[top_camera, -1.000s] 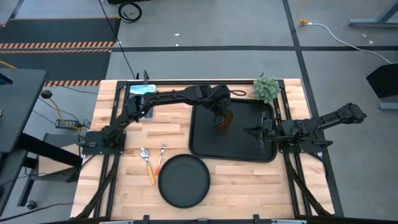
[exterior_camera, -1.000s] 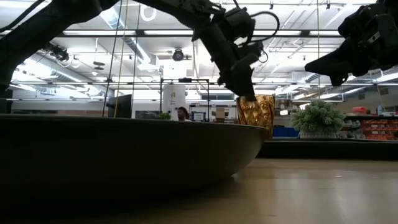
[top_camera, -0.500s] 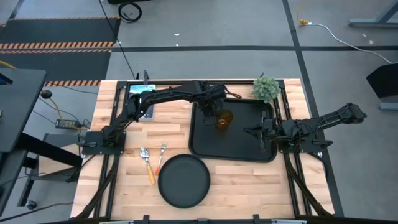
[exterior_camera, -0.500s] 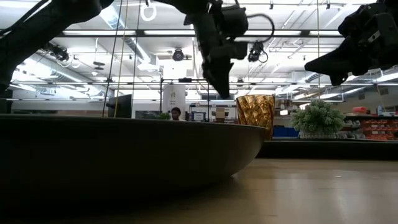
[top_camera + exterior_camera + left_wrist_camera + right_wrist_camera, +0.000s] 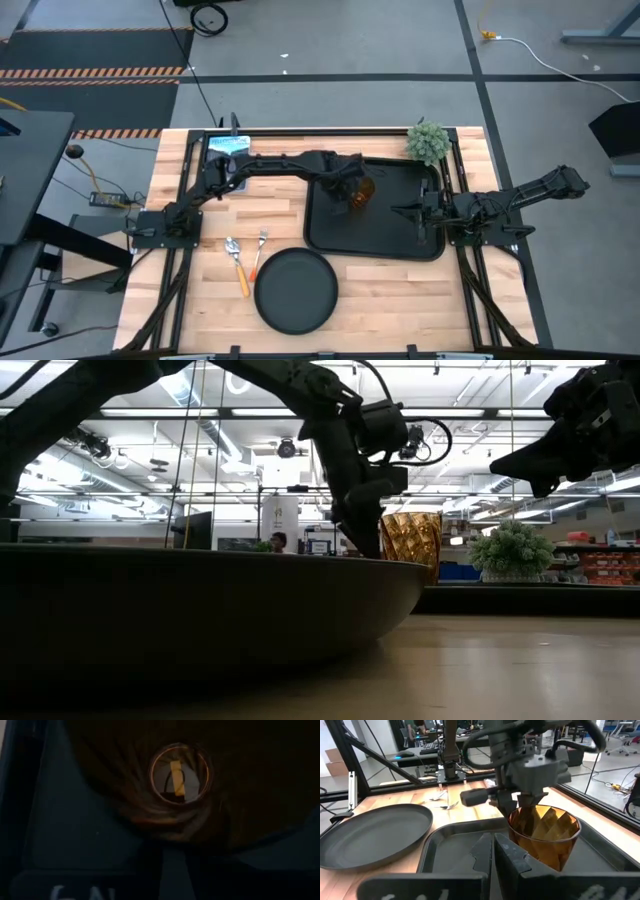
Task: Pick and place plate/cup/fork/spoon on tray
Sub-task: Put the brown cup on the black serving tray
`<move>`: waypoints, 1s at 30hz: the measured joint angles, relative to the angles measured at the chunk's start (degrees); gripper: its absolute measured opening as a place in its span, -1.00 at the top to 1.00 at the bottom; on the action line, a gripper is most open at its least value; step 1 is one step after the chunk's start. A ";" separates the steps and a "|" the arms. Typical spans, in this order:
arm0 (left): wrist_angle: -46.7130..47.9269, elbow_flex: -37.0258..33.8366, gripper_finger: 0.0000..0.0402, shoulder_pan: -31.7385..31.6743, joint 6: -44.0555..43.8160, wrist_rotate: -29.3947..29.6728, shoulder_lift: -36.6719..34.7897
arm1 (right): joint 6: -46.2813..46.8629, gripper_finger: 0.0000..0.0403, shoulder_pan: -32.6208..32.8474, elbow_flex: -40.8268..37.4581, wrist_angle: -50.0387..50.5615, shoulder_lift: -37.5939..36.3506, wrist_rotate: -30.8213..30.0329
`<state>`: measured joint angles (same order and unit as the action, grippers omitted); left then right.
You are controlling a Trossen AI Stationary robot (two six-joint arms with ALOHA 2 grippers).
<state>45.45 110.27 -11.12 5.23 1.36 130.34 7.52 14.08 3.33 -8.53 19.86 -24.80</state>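
The amber cup (image 5: 363, 190) stands upright on the black tray (image 5: 385, 238), in its far left part; it also shows in the low view (image 5: 410, 545) and the right wrist view (image 5: 545, 835). My left gripper (image 5: 341, 193) hangs just left of the cup, low over the tray, fingers a little open (image 5: 530, 802), a narrow gap from the cup in the low view (image 5: 368, 540). My right gripper (image 5: 408, 212) is shut over the tray's right part. The round black plate (image 5: 295, 290) lies on the table near the front edge. The spoon (image 5: 232, 247) and fork (image 5: 261, 242) lie left of it.
A small green plant (image 5: 428, 142) stands at the tray's far right corner. A blue item (image 5: 228, 143) lies at the far left of the table. Bare wood lies between the tray and the plate, and right of the plate.
My left gripper has let go of the cup's rim, risen and drawn slightly to the left, then come down again beside the cup. The cup stays upright on the tray where it was set.
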 joint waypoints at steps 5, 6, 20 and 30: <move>-7.52 -3.48 0.78 1.08 -1.38 0.58 0.04 | -0.01 0.87 0.01 0.00 0.01 -0.02 0.00; -8.75 -3.94 0.81 1.18 -1.60 0.73 0.04 | 0.00 0.87 0.00 0.00 0.01 -0.01 0.01; -19.62 -6.55 0.91 1.51 -1.58 -1.25 0.02 | 0.01 0.87 0.01 0.00 0.01 0.00 0.00; -23.27 -6.56 0.95 3.12 -1.45 0.22 1.10 | 0.01 0.87 0.01 -0.02 -0.03 0.00 0.00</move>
<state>22.17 103.71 -8.00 3.77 1.58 131.44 7.53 14.08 3.31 -8.55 19.86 -24.79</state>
